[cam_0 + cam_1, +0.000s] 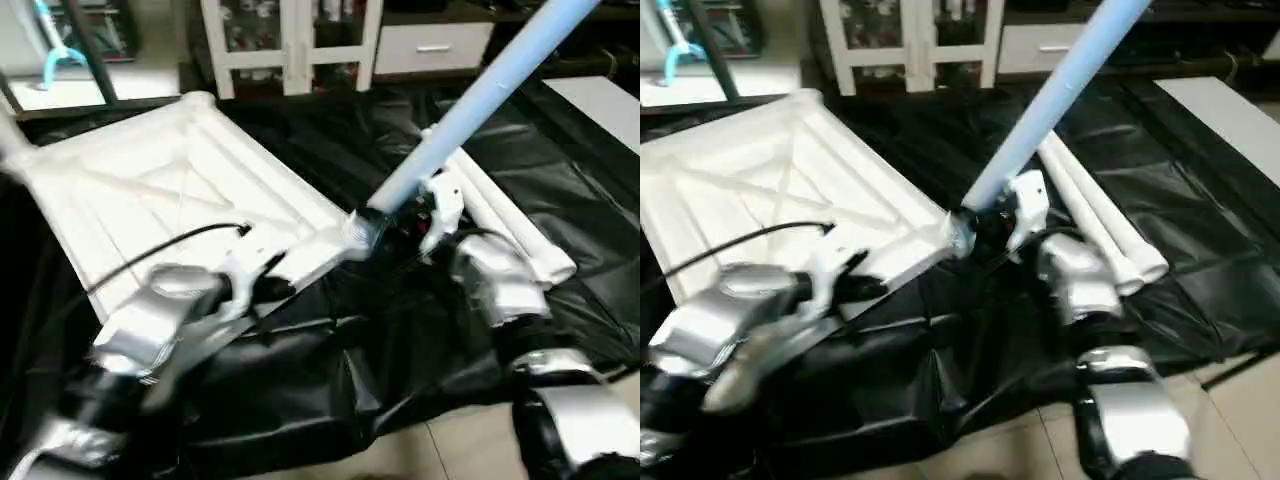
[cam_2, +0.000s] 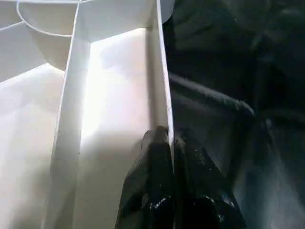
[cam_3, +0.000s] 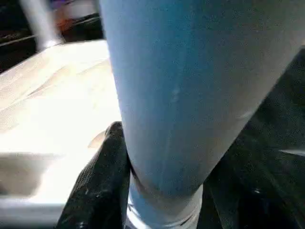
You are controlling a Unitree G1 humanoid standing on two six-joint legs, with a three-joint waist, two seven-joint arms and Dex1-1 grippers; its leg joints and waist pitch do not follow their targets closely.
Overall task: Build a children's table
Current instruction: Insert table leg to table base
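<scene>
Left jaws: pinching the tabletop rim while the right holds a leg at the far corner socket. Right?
Not quite. The head views show the leg at the near corner socket, not the far one. The left gripper does pinch the tabletop rim; the right gripper holds the leg.

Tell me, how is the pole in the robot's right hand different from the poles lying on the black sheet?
The held leg slants steeply upward, its lower end at the tabletop's near corner; the spare legs lie flat on the black sheet. The held one sits between the right gripper's fingers; the spare ones lie untouched. The held one looks pale blue, the spares white. All are long, smooth tubes.
</scene>
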